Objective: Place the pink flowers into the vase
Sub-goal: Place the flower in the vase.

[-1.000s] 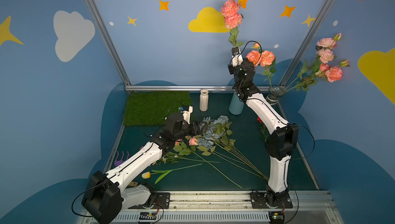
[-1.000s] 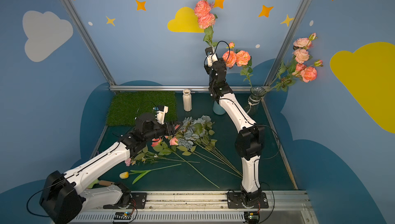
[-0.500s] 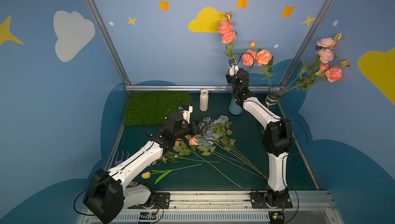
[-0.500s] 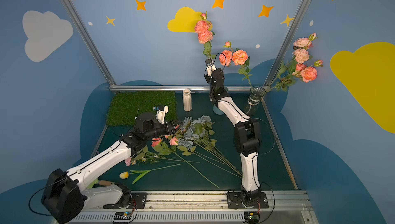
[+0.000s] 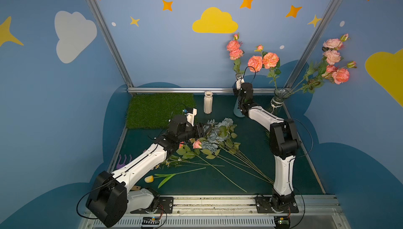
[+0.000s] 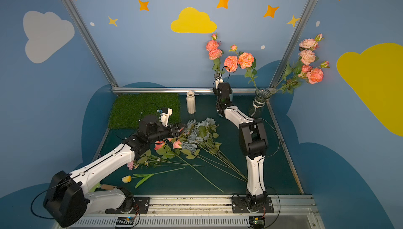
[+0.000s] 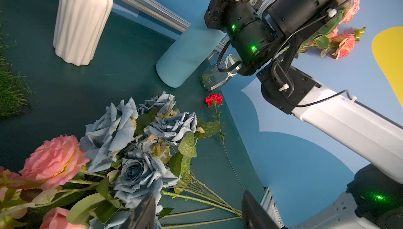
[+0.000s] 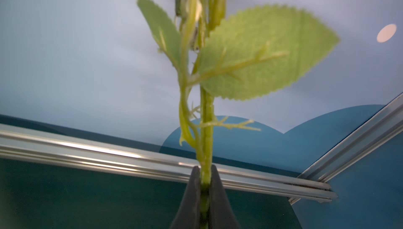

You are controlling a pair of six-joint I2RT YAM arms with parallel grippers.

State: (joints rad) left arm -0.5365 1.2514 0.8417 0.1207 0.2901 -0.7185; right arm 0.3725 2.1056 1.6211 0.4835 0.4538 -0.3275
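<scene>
Pink flowers [image 5: 197, 143], loose lot: lay flat on the table, well apart from the blue vase [image 7: 187, 53] on its near side. Blooms lay beside the grey-blue roses [image 7: 139, 169], and stems pointed away from the vase. Left gripper [image 7: 197, 213] hovered over that heap, jaws parted and empty. It was the nearer arm to them.

Held stem [image 8: 206, 129]: one pink spray, clamped low on its stalk by the right gripper [image 8: 205, 173], jaws pinched tight on the green. Its long axis stood close to vertical, blooms up, foot down. In both top views this gripper sat directly above the blue vase, so the vase mouth lay straight below the pincer, along the stem's own axis. The foot of the stem and the mouth were hidden behind the right wrist; probably at or just inside the rim, not confirmed.

Judgement: the next move looked to be a straight descent, then release. Any tilt could catch the rim.

Glass vase [image 5: 279, 99], just beside the blue vase on its far right, already carried pink sprays leaning outward.
</scene>
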